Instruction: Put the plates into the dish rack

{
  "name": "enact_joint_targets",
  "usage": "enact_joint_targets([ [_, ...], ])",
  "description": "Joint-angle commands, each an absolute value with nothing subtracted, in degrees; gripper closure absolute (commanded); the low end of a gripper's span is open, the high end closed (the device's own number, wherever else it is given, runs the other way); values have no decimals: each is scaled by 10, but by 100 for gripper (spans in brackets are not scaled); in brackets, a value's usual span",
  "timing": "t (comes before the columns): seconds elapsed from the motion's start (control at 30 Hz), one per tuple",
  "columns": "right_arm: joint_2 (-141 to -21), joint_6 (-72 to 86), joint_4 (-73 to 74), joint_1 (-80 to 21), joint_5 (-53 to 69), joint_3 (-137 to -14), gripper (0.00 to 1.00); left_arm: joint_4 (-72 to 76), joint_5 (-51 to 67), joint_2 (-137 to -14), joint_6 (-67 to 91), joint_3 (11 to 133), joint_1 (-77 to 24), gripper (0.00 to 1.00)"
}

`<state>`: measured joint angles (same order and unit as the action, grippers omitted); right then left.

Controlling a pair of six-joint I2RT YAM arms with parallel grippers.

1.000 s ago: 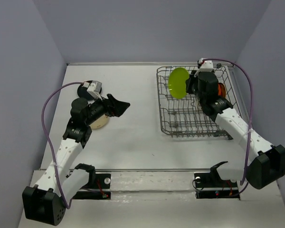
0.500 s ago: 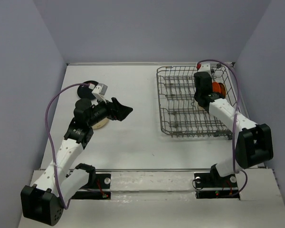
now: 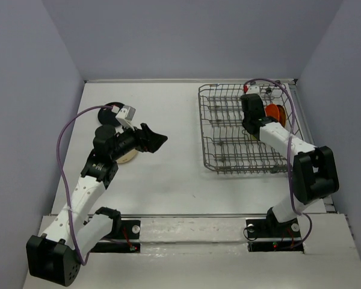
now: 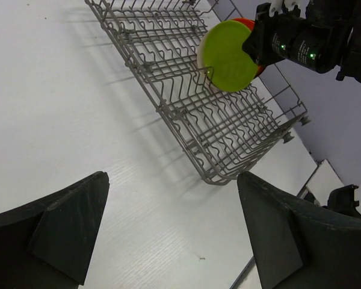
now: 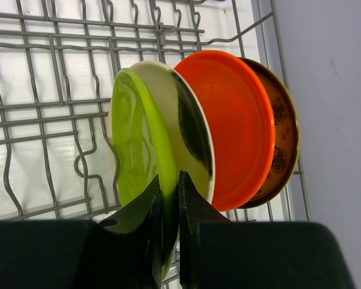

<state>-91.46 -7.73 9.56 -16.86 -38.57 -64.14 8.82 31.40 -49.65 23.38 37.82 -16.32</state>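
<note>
Right end effector (image 5: 168, 183) grips the lime green plate (image 5: 131, 141), upright in the dish rack (image 5: 48, 72). Left end effector (image 4: 171, 205) gapes empty.

The rack (image 3: 222, 150) is set on the table (image 3: 168, 186) at 2 o'clock. Inside it, at its 3 o'clock side, an end plate (image 5: 132, 150) is stood on edge (its rim pinched in the right gripper (image 5: 168, 201)). Three plates (image 5: 234, 126) are ranged just beside it toward 3 o'clock. At the table's 9 o'clock two plates (image 3: 128, 159) are laid flat, partly covered by the left arm.
</note>
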Motion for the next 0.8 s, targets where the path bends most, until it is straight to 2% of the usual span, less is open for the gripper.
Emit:
enact_joint_targets([
  [0.0, -901, -62, 76, -173, -366, -658, 93, 96, 316, -489, 225, 396, -163, 1],
  [0.33, -803, -65, 88, -184, -378, -677, 93, 99, 316, -497, 229, 396, -158, 1],
  [0.77, -882, -67, 76, -184, -373, -665, 93, 100, 311, -497, 229, 395, -154, 1],
])
